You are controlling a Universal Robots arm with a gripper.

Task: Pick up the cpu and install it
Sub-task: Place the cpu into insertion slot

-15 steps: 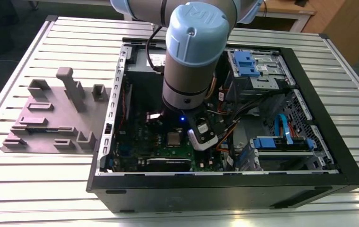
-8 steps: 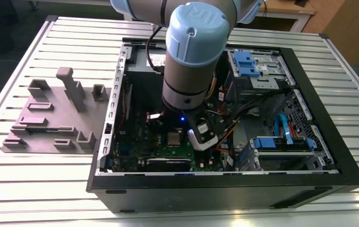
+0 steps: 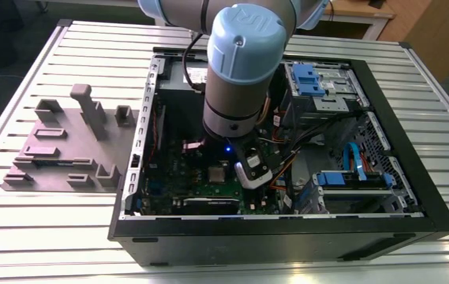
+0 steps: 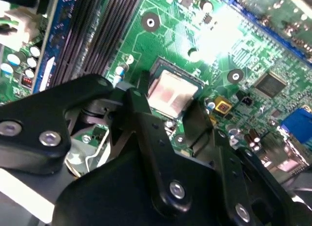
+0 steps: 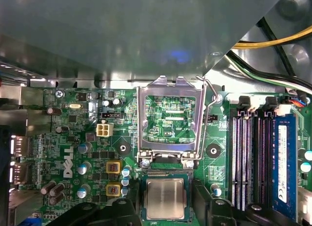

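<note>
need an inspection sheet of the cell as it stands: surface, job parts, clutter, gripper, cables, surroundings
surface: slatted metal table, carrying an open PC case.
job's things: cpu lies flat at the socket of the green motherboard; the metal socket frame stands swung open next to it.
clutter: grey parts fixture on the table, to the exterior view's left of the case.
grippers: gripper is down inside the case, right at the cpu.
cables: yellow, green and black wires run near the memory slots; blue flat cable lies by the drive bays.
surroundings: wooden furniture behind the table.
</note>
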